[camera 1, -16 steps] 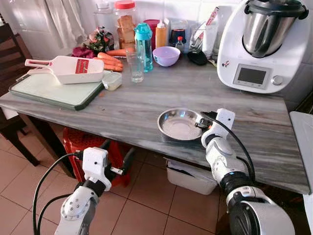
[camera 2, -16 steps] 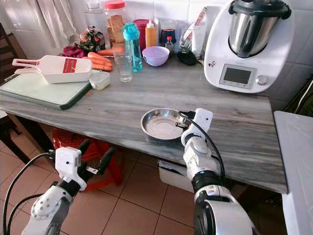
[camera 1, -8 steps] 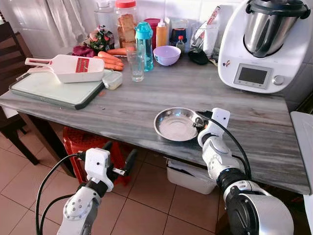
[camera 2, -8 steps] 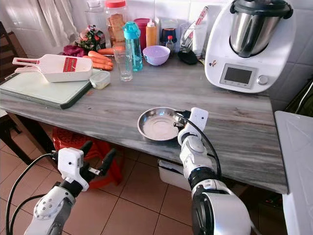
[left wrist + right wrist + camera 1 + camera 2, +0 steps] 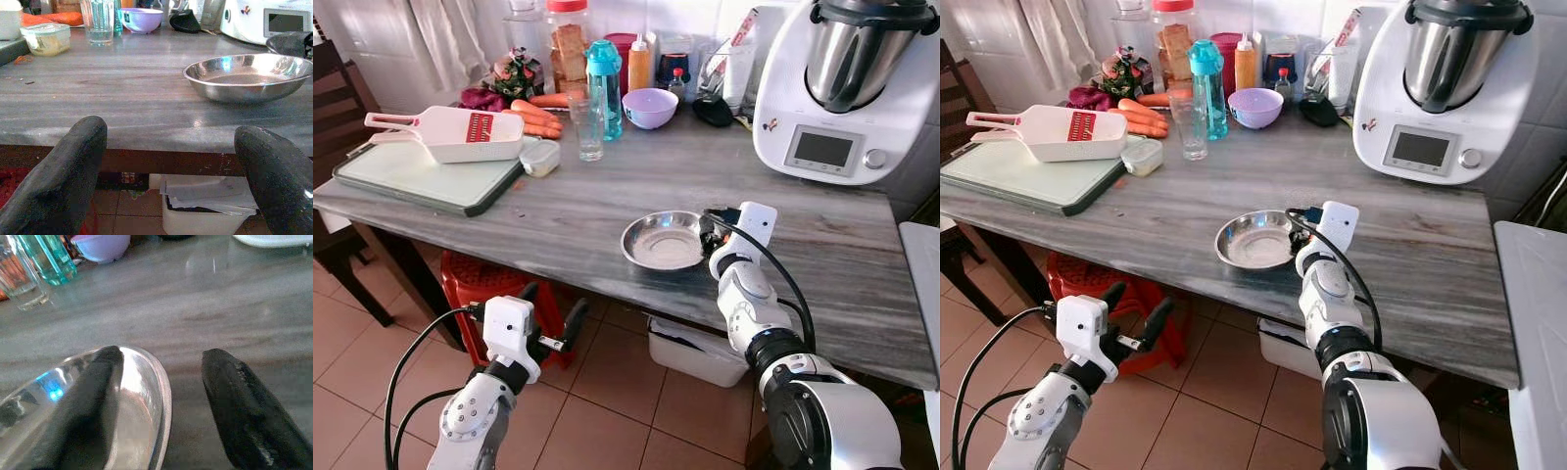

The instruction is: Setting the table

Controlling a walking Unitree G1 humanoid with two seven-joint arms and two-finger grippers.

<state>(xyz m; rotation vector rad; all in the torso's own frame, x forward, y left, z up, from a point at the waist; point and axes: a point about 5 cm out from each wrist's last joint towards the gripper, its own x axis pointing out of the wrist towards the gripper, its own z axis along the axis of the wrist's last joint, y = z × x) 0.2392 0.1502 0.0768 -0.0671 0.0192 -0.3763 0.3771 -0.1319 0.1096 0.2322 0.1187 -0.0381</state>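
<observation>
On far left of grey counter (image 5: 558, 211): one green cutting board (image 5: 421, 176) carrying one white slicer (image 5: 450, 134). In front of counter edge, left gripper (image 5: 548, 318) in mid-air, fingers (image 5: 58, 181) spread, grasping nothing. At back: carrots (image 5: 533, 117), one glass (image 5: 588, 127), one teal bottle (image 5: 603, 73), one purple bowl (image 5: 650, 108). Near front edge: one steel bowl (image 5: 663, 240). Right gripper (image 5: 161, 401) parted astride its right rim, one finger inside, one outside. Far right: one white food processor (image 5: 847, 88).

Grey streaked surface (image 5: 558, 211) carrying steel bowl (image 5: 664, 240) near front edge, cutting board (image 5: 421, 176) at left, white cooking machine (image 5: 847, 88) at right.
</observation>
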